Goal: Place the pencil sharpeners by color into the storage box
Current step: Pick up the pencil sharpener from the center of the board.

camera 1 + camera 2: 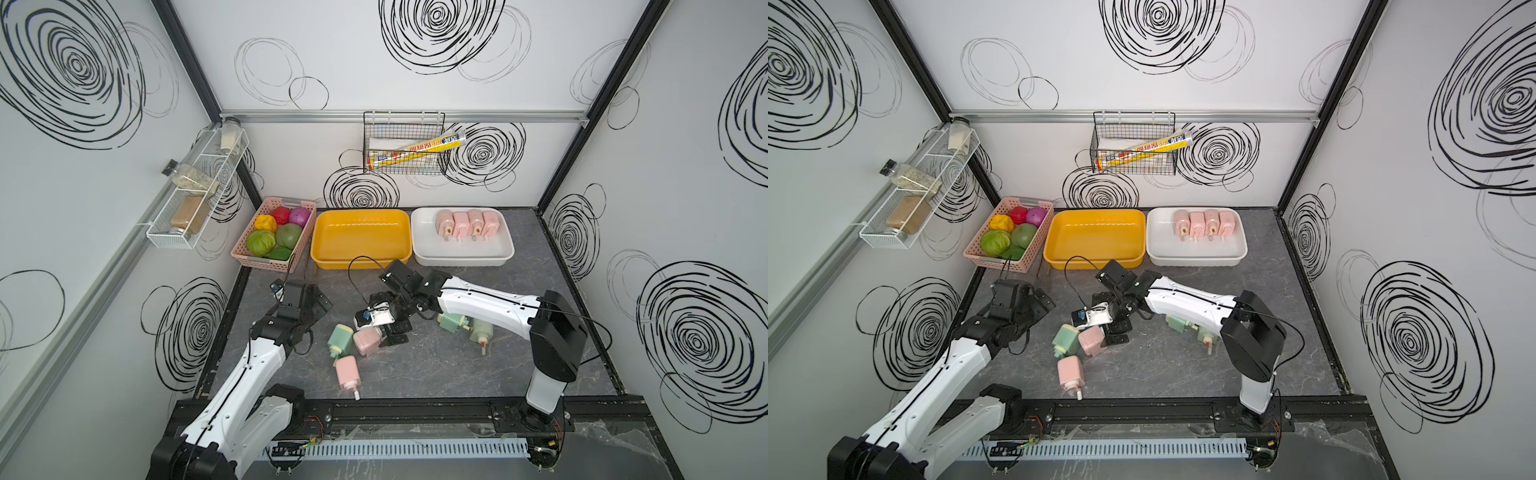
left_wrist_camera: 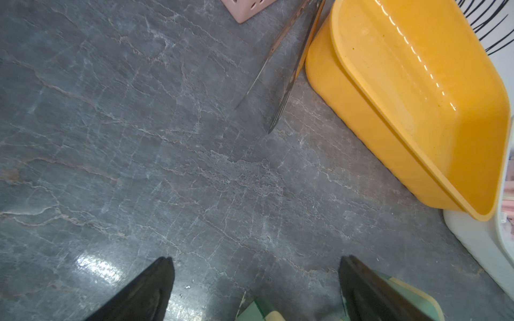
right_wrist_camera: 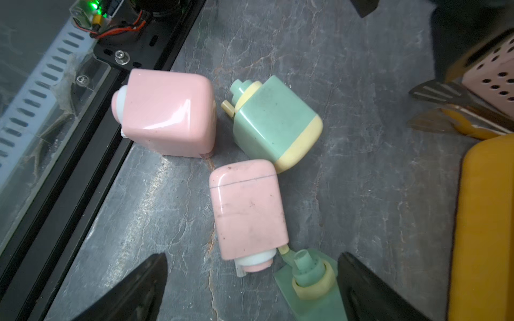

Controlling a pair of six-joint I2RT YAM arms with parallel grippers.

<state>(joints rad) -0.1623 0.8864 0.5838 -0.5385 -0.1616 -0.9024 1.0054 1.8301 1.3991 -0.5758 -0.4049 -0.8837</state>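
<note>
The right gripper [image 3: 253,257] hangs low over the middle of the grey table [image 1: 436,365], jaws spread wide and gripping nothing. Just ahead of its fingertips, on the near-left side, a pink sharpener [image 3: 247,211] lies flat. Its crank end points back at the gripper and its long axis runs away toward the near left, so the two fingers stand either side of its narrow width. The coming move turns on that line-up, I'd say: a short reach along the axis and down should bracket the body.

The snag is a green sharpener [image 3: 308,278] tucked just beside that crank end, close to the inside of one finger, which could get caught as well. Past the pink body, another green one [image 3: 275,122] sits close against its far end. A second pink sharpener [image 3: 167,111] lies by the near rail.

The left gripper [image 2: 256,259], also wide open and empty, stands off to the far left of this cluster, so the right arm is the nearer one. At the far right, the white tray [image 1: 461,257] holds four pink sharpeners [image 1: 465,226] in a row. The yellow tub [image 1: 361,261] beside it has nothing in it.
</note>
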